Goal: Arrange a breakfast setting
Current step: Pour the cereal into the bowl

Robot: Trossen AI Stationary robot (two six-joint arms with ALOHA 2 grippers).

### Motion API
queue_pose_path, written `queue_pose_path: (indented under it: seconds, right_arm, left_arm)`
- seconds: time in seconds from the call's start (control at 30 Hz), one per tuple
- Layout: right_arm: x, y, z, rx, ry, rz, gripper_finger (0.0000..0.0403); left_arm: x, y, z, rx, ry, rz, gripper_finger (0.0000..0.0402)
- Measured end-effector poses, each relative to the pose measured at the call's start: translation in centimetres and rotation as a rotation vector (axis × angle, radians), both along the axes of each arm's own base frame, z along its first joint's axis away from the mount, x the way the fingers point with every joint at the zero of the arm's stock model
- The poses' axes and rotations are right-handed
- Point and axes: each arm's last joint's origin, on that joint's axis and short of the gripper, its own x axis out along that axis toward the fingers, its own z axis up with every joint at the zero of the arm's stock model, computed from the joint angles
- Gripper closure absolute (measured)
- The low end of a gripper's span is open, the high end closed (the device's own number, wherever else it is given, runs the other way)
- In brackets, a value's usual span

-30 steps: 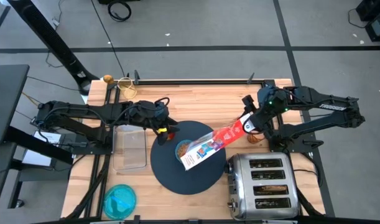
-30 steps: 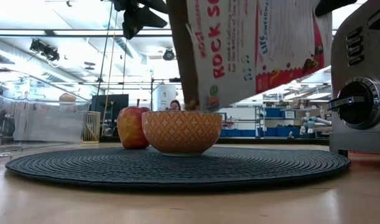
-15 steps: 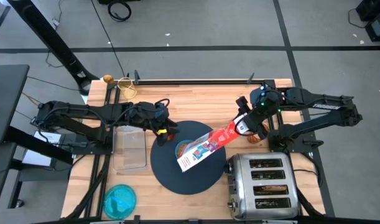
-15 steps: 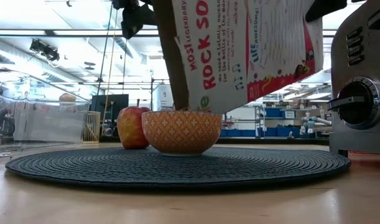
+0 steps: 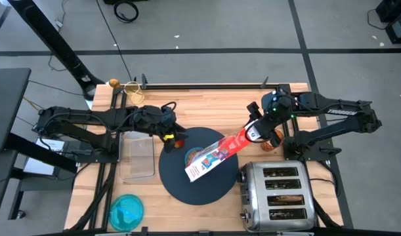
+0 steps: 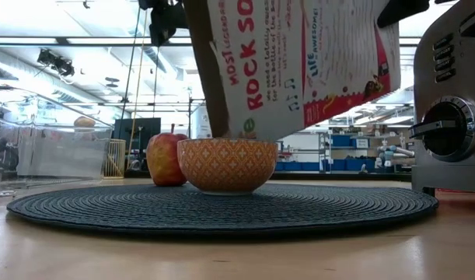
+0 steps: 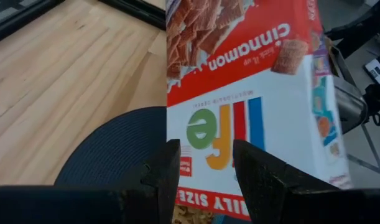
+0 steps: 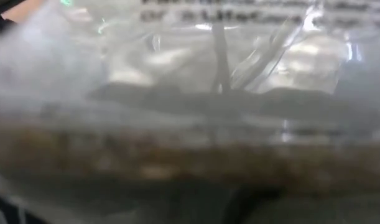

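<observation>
A red-and-white cereal box (image 5: 216,154) hangs tipped over a small orange-patterned bowl (image 6: 227,165), its white end low over the bowl. The bowl and a red apple (image 6: 165,158) stand on the dark round mat (image 5: 200,187). My right gripper (image 5: 254,132) is shut on the box's red end, above the mat's right rim. My left gripper (image 5: 168,134) hovers open and empty at the mat's far-left rim, beside the apple (image 5: 180,139). It looks toward the box (image 7: 239,93). The teal plate (image 5: 126,211) lies at the near left. My right gripper holds the cereal box by its red upper end (image 5: 245,137), coming from the table's right. The box is lifted clear and slants down toward the bowl. The wrist view shows only a blur of clear film and brown bits, so the fingers' place is hidden.
The chrome toaster (image 5: 277,195) stands at the near right, close to the mat, with its slots empty. A clear tray (image 5: 137,156) lies left of the mat. An orange-brown thing (image 5: 272,141) stands behind my right gripper.
My right gripper has moved a little toward the table's left with the cereal box. The box's low white end has slid left and sunk closer over the bowl.
</observation>
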Motion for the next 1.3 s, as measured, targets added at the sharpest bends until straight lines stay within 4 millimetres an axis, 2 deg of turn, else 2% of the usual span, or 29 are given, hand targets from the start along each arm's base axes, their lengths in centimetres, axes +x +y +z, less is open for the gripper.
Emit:
queue_pose_path:
  seconds: [0.23, 0.53, 0.93, 1.3]
  right_arm:
    - [-0.4, 0.0, 1.4, -0.015, -0.036, -0.013, 0.017]
    - [-0.9, 0.0, 0.9, 0.028, 0.044, -0.049, 0.0171]
    - [-2.3, 0.1, 1.6, 0.044, 0.008, -0.071, 0.0171]
    - [-3.9, -0.7, 2.1, 0.169, 0.004, -0.137, 0.0171]
  left_arm:
    - [0.0, 0.0, -0.1, 0.0, 0.007, 0.0, 0.0247]
    - [-0.1, 0.0, -0.1, 0.0, 0.015, 0.0, 0.0247]
    - [-0.1, 0.0, -0.1, 0.017, 0.015, -0.009, 0.0247]
    - [0.1, 0.8, 0.3, -0.016, -0.037, -0.032, 0.0247]
